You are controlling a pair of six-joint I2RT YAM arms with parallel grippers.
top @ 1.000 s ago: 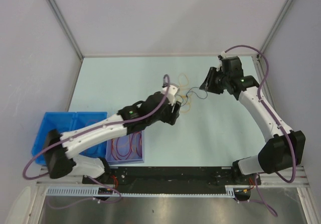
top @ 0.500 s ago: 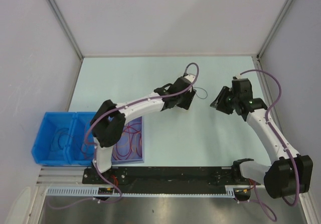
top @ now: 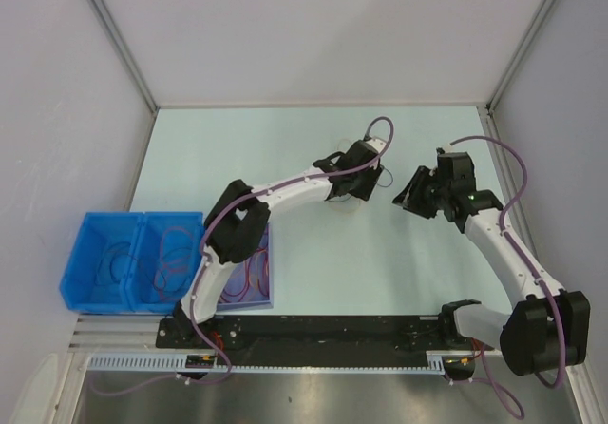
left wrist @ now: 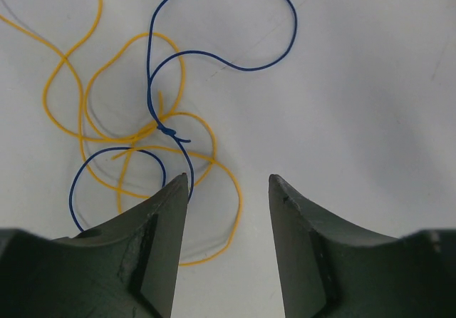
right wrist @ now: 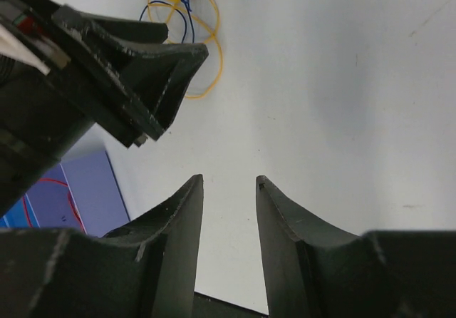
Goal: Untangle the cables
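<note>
Left fingers (left wrist: 160, 239) parted, empty, beside knotted blue and yellow cables (left wrist: 165, 128)

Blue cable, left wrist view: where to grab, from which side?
On the blue cable, take the big upper loop, from above, jaws across the wire. That arc lies flat on bare table, clear of the yellow cable; at the knot they overlap.

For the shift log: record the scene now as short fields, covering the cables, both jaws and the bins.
tangle: blue cable twisted at one spot among yellow cable loops, lying on the table
left jaws: open, empty, the twist just ahead of them
right jaws: open, empty, beside the left arm
bins: blue bins at the table's left, red loops inside one
</note>
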